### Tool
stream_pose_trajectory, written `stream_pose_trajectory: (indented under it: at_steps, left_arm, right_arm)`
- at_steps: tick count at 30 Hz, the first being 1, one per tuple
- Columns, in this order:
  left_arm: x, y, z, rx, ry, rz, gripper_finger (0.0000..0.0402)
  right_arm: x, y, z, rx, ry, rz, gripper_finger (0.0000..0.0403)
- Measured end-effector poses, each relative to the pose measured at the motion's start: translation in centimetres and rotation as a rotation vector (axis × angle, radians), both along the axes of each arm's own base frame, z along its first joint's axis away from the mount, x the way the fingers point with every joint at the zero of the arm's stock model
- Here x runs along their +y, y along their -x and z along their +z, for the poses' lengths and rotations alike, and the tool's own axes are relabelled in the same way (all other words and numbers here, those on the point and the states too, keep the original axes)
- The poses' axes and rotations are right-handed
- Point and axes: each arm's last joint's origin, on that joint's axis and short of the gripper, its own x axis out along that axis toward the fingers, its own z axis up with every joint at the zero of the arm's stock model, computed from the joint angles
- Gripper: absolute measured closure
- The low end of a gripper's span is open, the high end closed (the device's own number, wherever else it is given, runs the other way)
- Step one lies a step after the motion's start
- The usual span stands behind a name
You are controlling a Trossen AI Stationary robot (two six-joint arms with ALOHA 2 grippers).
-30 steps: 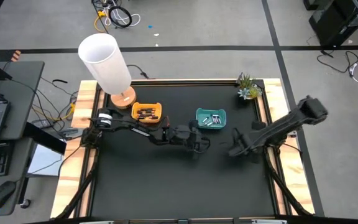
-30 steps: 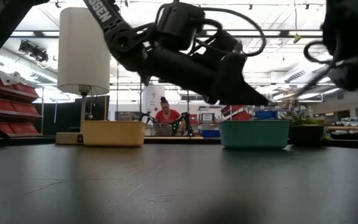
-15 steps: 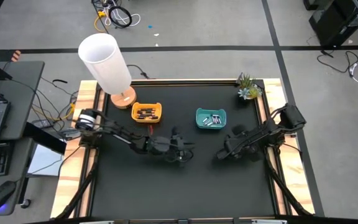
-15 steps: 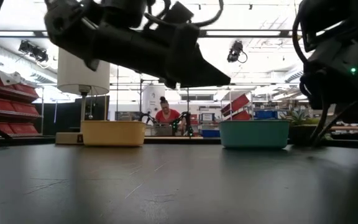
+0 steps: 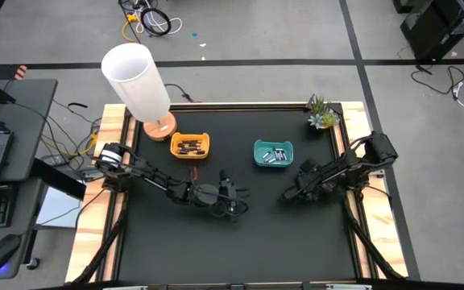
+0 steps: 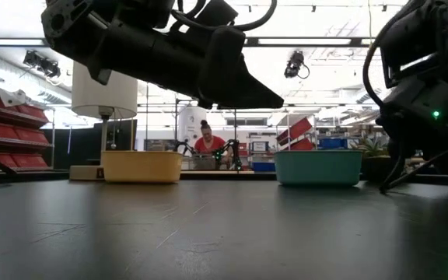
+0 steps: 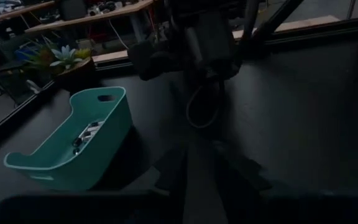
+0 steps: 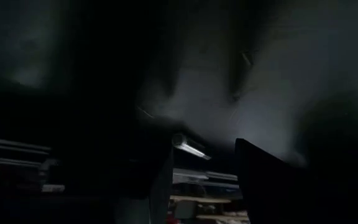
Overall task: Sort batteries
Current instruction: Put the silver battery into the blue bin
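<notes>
Scene: a black table (image 5: 176, 250) with wooden side rails, seen from above, with 2 dark robot arms reaching in from either side.
Orange tray: an orange tray (image 5: 190, 146) sits toward the far left of the table, near a lamp (image 5: 138, 83) with a white shade.
Teal tray: a teal tray (image 5: 273, 153) sits to the right of the orange one, well apart from it.
Batteries: dark batteries (image 5: 188, 147) with reddish ends lie inside the orange tray; pale silver batteries (image 5: 274, 155) lie inside the teal tray.
Left gripper: the left gripper (image 5: 236, 198) hangs above the middle of the table, nearer the camera than both trays; I cannot tell how far apart its fingers are, and nothing shows between them.
Right gripper: the right gripper (image 5: 285, 196) is low over the table just right of centre; its 2 fingers (image 8: 263, 180) stand apart with a clear gap and hold nothing.
Plant: a small potted plant (image 5: 321, 113) stands at the far right corner.
Background: in the table-level view, a person (image 6: 208, 144) sits far behind the table.
</notes>
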Motion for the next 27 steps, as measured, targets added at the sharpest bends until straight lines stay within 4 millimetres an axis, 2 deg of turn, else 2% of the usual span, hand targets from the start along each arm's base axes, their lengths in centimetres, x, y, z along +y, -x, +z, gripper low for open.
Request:
stream_pose_trajectory:
  at_steps: [4, 11, 18, 27]
  left_arm:
    - [0.0, 0.0, -0.1, 0.009, -0.003, 0.003, 0.0312]
    - [0.0, 0.0, -0.1, 0.010, -0.003, 0.003, 0.0312]
    - [0.0, 0.1, -0.4, 0.040, -0.011, 0.003, 0.0312]
    - [-0.4, 0.2, -0.4, 0.045, -0.012, -0.008, 0.0312]
  right_arm:
    - [0.0, 0.2, 0.0, -0.016, -0.015, -0.010, 0.0244]
    - [-1.1, 1.2, -1.1, -0.025, -0.025, -0.064, 0.0244]
    - [-1.4, 1.1, -1.1, -0.026, -0.025, -0.072, 0.0244]
    - [-2.7, 1.1, -1.2, -0.027, -0.022, -0.145, 0.0246]
